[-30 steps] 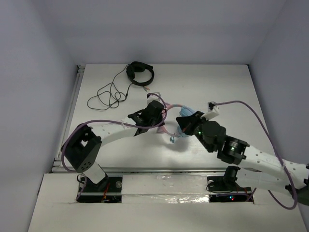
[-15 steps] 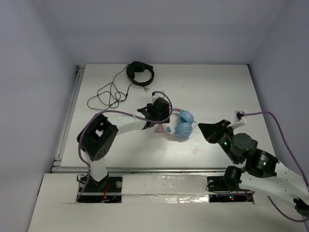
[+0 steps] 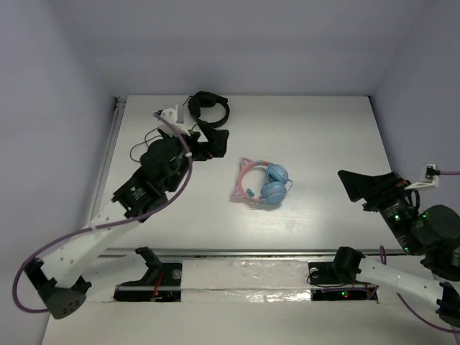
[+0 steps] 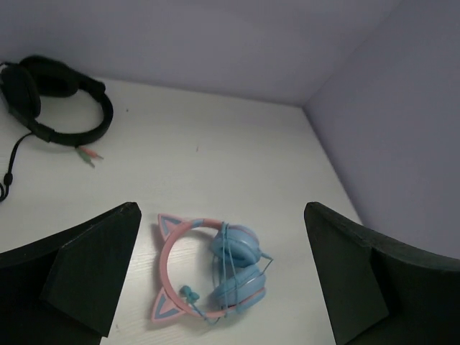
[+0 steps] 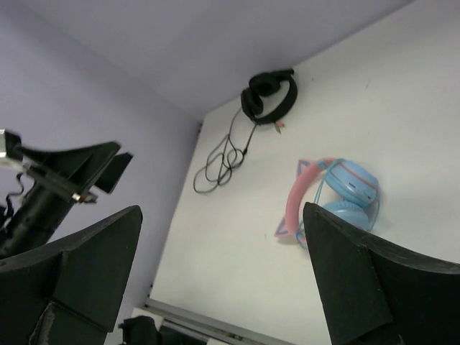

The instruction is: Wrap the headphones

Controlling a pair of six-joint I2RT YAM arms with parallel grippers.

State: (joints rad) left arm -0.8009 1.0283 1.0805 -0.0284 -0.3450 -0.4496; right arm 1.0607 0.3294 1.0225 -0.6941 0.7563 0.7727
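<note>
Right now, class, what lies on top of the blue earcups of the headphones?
The thin blue cable crosses over both earcups, wound round them. Its plug lies inside the arc of the pink headband. How the cable runs underneath the earcups is covered.

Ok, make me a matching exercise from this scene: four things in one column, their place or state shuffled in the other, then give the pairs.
Things
1. cat-ear headphones
2. black headphones
3. left pincer
4. right pincer

Places and states
A. open, over the right side of the table
B. mid-table, cable wound round the earcups
C. far edge, cable sprawled loose
D. open, high over the left side of the table

Pairs: 1-B, 2-C, 3-D, 4-A
</note>
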